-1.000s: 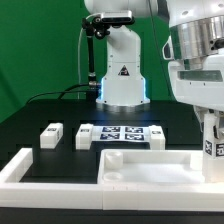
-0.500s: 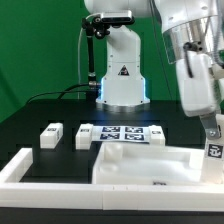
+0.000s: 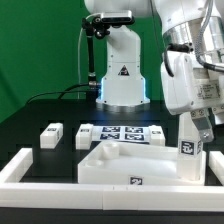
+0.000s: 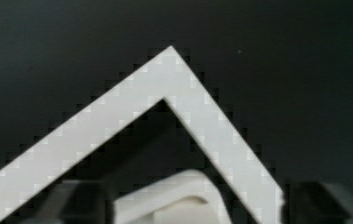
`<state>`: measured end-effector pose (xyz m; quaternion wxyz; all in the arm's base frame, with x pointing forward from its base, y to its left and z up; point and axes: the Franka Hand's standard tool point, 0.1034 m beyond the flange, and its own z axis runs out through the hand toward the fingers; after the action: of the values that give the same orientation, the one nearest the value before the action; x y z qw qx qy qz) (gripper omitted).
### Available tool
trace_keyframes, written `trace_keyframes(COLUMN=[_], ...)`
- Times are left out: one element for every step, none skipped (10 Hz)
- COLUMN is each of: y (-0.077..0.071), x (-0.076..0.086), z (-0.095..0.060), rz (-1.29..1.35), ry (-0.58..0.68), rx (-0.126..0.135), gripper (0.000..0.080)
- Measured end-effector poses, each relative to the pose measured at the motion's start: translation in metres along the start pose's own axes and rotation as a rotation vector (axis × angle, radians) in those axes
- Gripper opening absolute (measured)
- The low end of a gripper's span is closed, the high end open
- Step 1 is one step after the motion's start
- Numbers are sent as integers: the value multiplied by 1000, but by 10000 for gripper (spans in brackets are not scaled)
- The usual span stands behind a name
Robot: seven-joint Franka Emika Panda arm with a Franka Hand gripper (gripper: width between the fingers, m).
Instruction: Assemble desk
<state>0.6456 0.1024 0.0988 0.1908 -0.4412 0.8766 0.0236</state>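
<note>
Records gripper (image 3: 192, 141) opening at top of upright leg at right end of tabletop (image 3: 130, 162). Locates tabletop lower centre of exterior frame, long axis running left-right. Notes leg blocks (image 3: 50, 135) mid-left, well apart from gripper, beyond tabletop's opposite end. Judges any reach for them leftward.
</note>
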Motion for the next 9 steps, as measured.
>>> trace_keyframes(y=[0, 0, 0, 0, -2, -7, -9, -8, -7], x=[0, 0, 0, -3, -14, -27, -31, -29, -29], z=[0, 0, 0, -1, -16, -38, -44, -41, -40], rz=[-4, -9, -15, -33, -85, -128, -135, -135, -136], ry=[0, 0, 0, -3, -23, -49, -56, -52, -51], rx=[0, 0, 0, -1, -2, 14, 19, 15, 14], gripper=[511, 620, 640, 640, 648, 648, 648, 648, 648])
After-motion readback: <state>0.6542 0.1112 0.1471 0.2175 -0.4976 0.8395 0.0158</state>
